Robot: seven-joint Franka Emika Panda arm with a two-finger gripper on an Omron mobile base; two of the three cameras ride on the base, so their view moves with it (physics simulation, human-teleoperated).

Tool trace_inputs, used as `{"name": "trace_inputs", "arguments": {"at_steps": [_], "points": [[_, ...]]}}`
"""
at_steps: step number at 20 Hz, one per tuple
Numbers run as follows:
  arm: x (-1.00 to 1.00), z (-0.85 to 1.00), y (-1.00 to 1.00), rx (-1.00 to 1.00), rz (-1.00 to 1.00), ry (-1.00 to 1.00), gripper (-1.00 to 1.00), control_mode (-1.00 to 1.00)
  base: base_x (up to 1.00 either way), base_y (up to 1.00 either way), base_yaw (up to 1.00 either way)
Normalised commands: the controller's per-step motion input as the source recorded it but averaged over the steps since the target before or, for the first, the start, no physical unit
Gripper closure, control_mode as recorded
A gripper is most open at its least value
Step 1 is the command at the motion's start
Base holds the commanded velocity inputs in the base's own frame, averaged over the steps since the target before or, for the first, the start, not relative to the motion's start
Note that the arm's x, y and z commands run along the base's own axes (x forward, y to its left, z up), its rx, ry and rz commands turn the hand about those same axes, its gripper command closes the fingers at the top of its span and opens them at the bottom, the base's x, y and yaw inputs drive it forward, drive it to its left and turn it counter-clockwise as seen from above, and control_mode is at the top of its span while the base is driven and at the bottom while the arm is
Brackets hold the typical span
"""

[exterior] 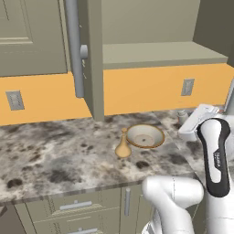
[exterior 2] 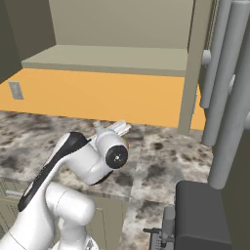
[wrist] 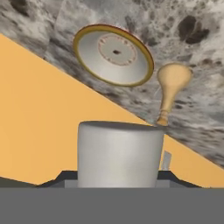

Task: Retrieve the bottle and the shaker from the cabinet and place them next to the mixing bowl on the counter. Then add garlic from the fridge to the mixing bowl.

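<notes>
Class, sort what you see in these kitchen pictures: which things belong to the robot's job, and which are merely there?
Belong to the job:
- shaker, held in the gripper
- bottle, standing beside the bowl
- mixing bowl
- counter
- cabinet, open

Merely there:
- wall sockets
- drawers

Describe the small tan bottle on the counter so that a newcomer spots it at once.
Start at the speckled granite counter under the open olive-grey wall cabinet. Beside the shallow round tan bowl, on its left in the left base view, stands the tan bottle: bulbous base, thin neck, upright, narrower than the bowl.
</notes>
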Motion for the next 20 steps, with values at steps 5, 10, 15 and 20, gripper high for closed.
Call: {"name": "trace_inputs", "arguments": {"at_steps": [5,10,15,20], "points": [[0.00,-0.46,-0.29,0.06,0.00,0.27,1.00,-1.00,0.00,0.00,0.00],[0.00,-0.44,-0.32,0.15,0.00,0.34,1.00,-1.00,0.00,0.00,0.00],[0.09,-0.40,-0.56,0.26,0.01,0.23,1.00,-1.00,0.00,0.00,0.00],[0.16,-0.50,-0.15,0.09,0.10,-0.02,1.00,-1.00,0.00,0.00,0.00]]}}
